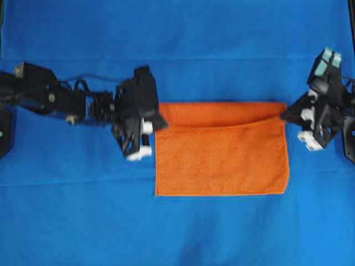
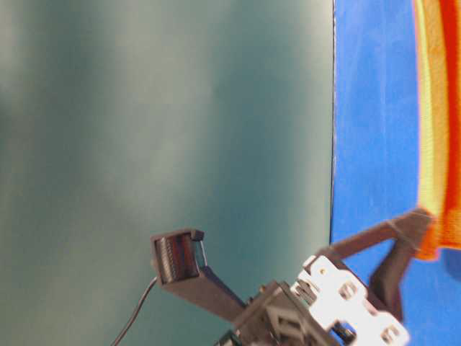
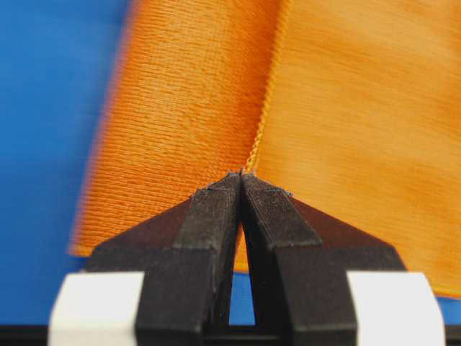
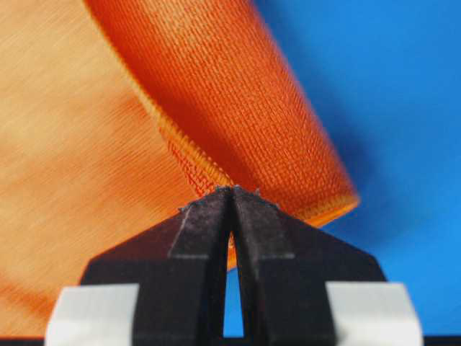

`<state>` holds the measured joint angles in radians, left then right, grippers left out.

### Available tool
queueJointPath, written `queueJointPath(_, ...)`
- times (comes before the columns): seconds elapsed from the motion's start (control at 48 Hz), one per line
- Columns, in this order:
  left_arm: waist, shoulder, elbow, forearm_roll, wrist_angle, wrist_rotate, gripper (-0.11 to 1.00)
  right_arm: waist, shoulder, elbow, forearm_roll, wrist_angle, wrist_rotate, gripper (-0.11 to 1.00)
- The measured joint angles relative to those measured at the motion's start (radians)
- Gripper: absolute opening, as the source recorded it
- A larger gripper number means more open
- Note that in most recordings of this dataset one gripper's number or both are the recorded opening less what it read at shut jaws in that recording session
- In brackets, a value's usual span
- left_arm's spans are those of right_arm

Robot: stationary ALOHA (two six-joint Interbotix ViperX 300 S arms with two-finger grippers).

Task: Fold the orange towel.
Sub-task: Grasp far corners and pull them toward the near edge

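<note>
Towel right of centre and a little low in the overhead view: the orange towel (image 1: 222, 149) lies on the large blue cloth (image 1: 177, 33), long axis running left to right across the frame. It's partly folded, an upper layer draped over the lower one, its edge slanting from mid-left up to the upper right corner. Bright orange, fuzzy ribbed nap, thin stitched hem plain in both wrist views.

Left gripper (image 1: 162, 123) sits at the towel's upper left corner, jaws pinched tight on the hem there. Right gripper (image 1: 284, 115) is at the upper right corner, jaws clamped together on the curled-over towel corner, which lifts off the cloth.
</note>
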<state>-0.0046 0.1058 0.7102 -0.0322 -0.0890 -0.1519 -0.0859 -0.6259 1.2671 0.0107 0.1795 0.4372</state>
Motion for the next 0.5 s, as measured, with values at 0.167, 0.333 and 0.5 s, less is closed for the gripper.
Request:
queueJointPath(0.167, -0.117, 0.0, -0.002, -0.002, 0.0, -0.1, 0.01, 0.179, -0.026, 0.006, 0.0, 0.029, 0.106, 0.01)
queueJointPath(0.333, -0.195, 0.009, -0.015, 0.0, -0.002, -0.167, 0.01, 0.319, 0.002, 0.005, 0.0, 0.028, 0.19, 0.01)
queueJointPath(0.5, -0.249, 0.023, -0.025, 0.0, -0.002, -0.172, 0.01, 0.393, 0.058, 0.0, 0.002, -0.017, 0.239, 0.01)
